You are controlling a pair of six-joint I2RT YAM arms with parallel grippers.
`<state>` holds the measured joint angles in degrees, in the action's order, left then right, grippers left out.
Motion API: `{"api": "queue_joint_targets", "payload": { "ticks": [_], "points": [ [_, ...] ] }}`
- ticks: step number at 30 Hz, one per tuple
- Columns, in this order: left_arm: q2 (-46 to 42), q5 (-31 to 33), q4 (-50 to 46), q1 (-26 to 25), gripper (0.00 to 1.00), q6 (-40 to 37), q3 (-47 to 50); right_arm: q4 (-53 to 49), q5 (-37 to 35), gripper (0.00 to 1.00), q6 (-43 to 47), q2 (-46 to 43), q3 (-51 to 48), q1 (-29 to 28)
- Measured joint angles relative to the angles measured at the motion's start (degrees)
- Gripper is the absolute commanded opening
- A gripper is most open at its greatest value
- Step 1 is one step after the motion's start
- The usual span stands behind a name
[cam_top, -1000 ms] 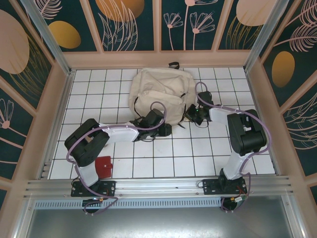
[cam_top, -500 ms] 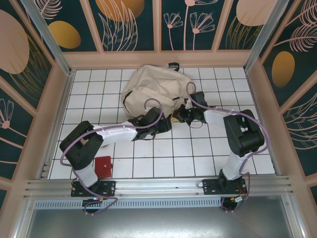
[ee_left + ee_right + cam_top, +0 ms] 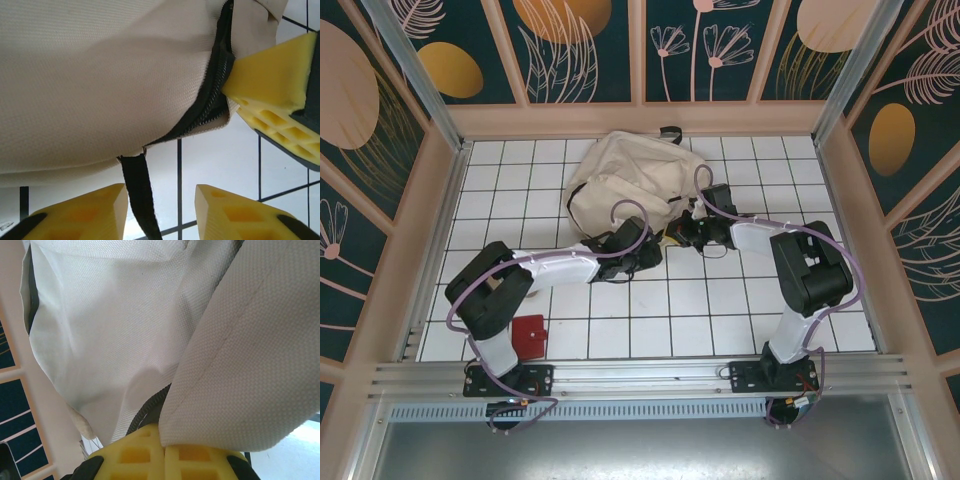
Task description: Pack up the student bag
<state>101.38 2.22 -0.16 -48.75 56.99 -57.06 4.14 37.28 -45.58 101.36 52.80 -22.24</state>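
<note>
Here, right fingers [image 3: 131, 458] tight on student bag [image 3: 620, 180] edge; bare tiles [image 3: 730, 337] nearside.

I see the student bag [image 3: 625, 185] lying at the far middle of the table [image 3: 720, 320], the left gripper [image 3: 648, 258] at its near edge and the right gripper [image 3: 682, 232] just right of that, against the bag's near right corner. A strap [image 3: 137, 195] hangs off the bag between my spread left fingers [image 3: 80, 212], and the right fingers [image 3: 135, 455] pinch a bag fold. A small flat item [image 3: 528, 337] lies well apart, near left.
</note>
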Motion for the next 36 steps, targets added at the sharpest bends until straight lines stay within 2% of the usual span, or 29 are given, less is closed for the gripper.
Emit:
{"api": "queue_joint_targets", "payload": {
  "ticks": [3, 4, 13, 19, 36],
  "points": [
    [0.13, 1.31, -0.37, 0.57, 0.10, 0.46, -0.02, -0.02, 0.11, 0.00, 0.02, 0.00, 0.00, 0.00],
    [0.15, 1.90, -0.63, 0.87, 0.01, 0.52, -0.02, -0.04, 0.07, 0.00, 0.02, 0.00, 0.00, 0.00],
    [-2.91, 4.26, -1.49, 1.86, 0.00, -0.15, 2.47, -4.48, -6.56, 0.00, 1.75, 0.00, 0.52, -1.25],
    [-6.54, 2.64, 0.39, 3.41, 0.00, -0.37, 5.55, -4.59, -6.78, 0.00, 1.77, 0.00, 1.36, -1.99],
    [-6.91, 0.42, 1.14, 4.87, 0.00, -0.26, 6.45, -3.96, -8.00, 0.00, 1.31, -0.81, 0.57, -2.16]
  ]
}}
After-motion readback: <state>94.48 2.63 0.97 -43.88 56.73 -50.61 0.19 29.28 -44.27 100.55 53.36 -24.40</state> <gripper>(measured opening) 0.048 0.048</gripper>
